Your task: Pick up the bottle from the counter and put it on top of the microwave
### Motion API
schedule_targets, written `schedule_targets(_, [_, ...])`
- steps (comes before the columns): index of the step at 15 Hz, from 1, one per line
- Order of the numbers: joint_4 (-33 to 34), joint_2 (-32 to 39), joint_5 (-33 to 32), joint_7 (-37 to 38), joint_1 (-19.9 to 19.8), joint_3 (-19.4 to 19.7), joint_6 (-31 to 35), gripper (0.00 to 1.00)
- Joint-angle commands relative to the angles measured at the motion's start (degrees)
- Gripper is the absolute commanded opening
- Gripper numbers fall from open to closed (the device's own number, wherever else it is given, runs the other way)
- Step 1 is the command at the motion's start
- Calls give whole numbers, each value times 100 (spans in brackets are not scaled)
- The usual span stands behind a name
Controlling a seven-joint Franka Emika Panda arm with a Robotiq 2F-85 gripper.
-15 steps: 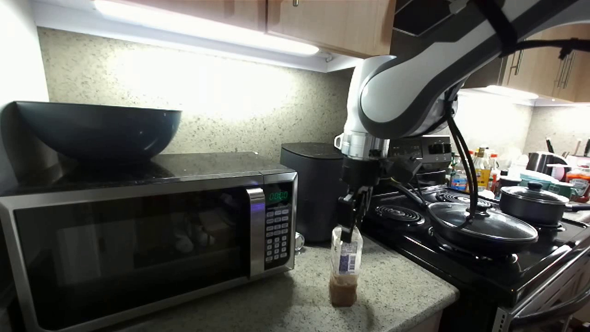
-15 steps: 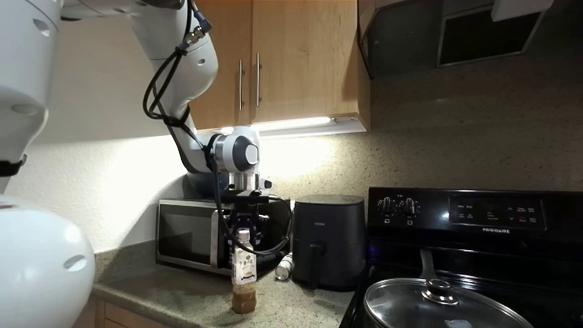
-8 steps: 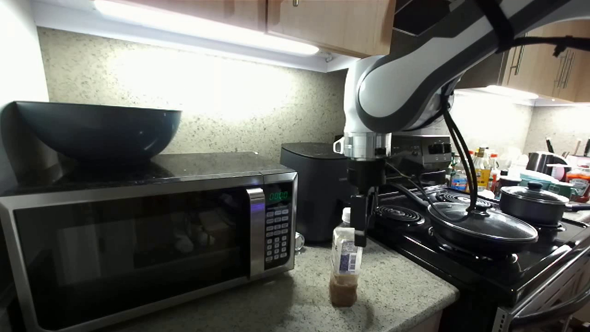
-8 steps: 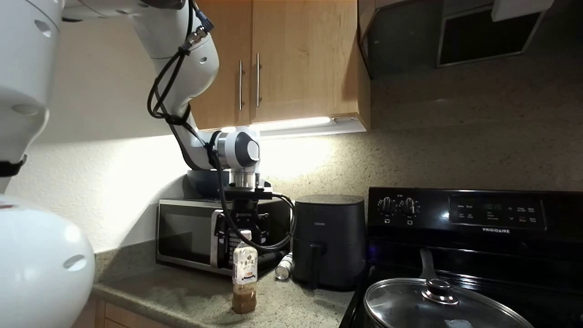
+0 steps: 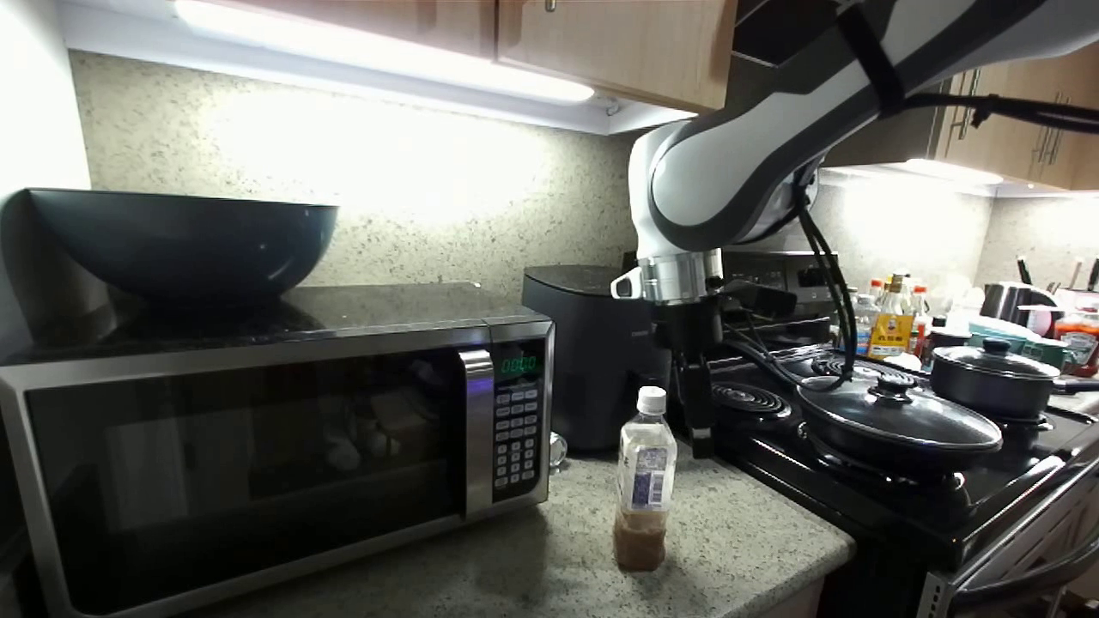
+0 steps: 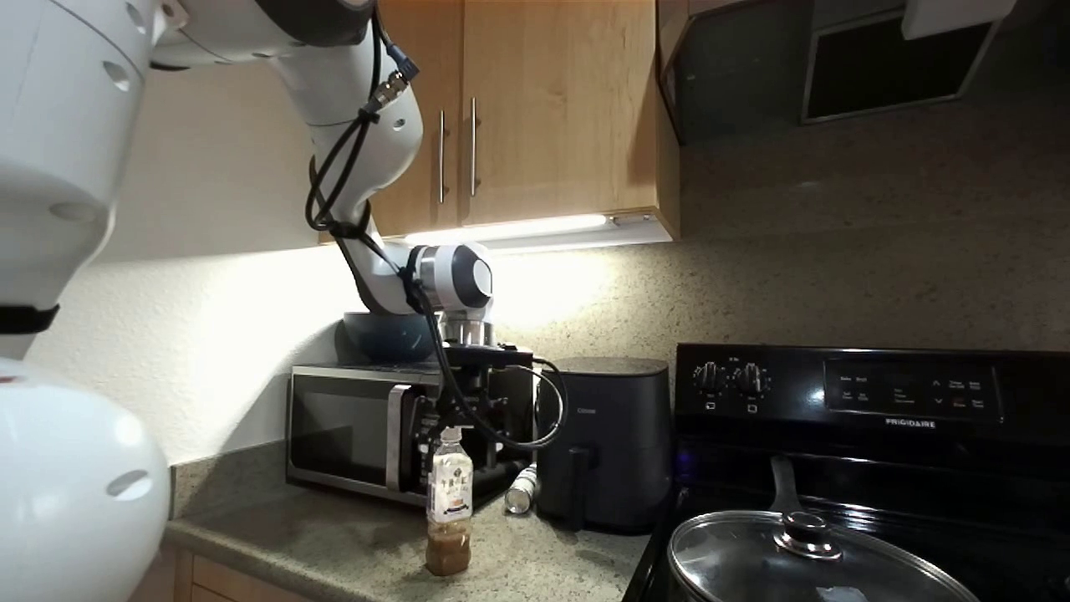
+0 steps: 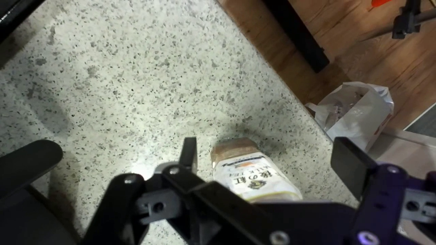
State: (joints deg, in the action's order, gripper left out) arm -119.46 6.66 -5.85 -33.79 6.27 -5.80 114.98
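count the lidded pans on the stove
2: a frying pan, which shows in both exterior views, and a pot further right in an exterior view. None seem hidden.

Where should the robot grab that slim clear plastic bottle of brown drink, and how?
Try the slim clear plastic bottle around its pale printed label, below where the sides narrow toward the white plastic cap. Coming from above, one finger each side, probably works: the bottle stands upright, and the black two-fingered gripper points down, jaws wide apart.
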Motion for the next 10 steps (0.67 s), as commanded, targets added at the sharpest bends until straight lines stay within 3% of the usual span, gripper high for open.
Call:
schedule_targets(1, [-2, -1, 39, 27, -40, -69, 29, 100])
schedule_targets(10, [-77, 54, 74, 395, 109, -288, 696, 100])
